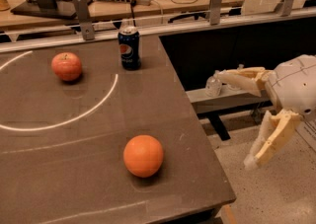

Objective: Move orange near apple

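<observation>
Camera view: hand (234, 118) far-right, can (129, 48) near apple (66, 66)

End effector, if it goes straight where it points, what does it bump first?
Probably the table edge, with the orange beyond; the open end effector hangs right of the table, pointing left. Depth is unclear.

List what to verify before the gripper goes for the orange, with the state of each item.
1. Orange in sight and uncovered: ok. It sits on the table near the front right corner.
2. Gripper ready to grasp: ok. It is open and empty, off the table's right edge.
3. Apple in sight as the goal: ok. It sits far left, well apart from the orange.
4. Way from orange to apple: ok. Nothing lies between them.
5. Pepsi can out of the way: ok. It stands right of the apple, not touching it.
6. Orange will not roll when touched: cannot tell.
</observation>
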Robot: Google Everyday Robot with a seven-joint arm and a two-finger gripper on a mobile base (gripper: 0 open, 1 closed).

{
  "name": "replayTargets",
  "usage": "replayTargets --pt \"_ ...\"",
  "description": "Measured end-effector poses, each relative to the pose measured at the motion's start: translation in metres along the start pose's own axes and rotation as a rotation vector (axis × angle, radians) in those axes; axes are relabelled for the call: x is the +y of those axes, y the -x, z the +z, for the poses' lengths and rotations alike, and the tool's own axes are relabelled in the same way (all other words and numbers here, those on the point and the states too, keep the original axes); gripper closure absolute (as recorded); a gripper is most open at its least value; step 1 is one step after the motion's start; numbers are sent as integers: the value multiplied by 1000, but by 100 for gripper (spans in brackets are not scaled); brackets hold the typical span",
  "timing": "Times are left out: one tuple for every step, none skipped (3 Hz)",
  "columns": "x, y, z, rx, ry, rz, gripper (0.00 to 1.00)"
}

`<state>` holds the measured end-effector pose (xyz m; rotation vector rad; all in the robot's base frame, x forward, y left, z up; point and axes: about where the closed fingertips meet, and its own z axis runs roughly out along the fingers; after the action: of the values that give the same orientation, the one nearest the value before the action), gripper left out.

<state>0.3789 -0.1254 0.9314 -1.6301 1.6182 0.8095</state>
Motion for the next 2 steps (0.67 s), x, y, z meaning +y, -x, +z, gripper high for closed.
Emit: replayTargets --pt "29 7 37 53 48 -96 0" --pt "52 -1 72 74 73 -101 0"
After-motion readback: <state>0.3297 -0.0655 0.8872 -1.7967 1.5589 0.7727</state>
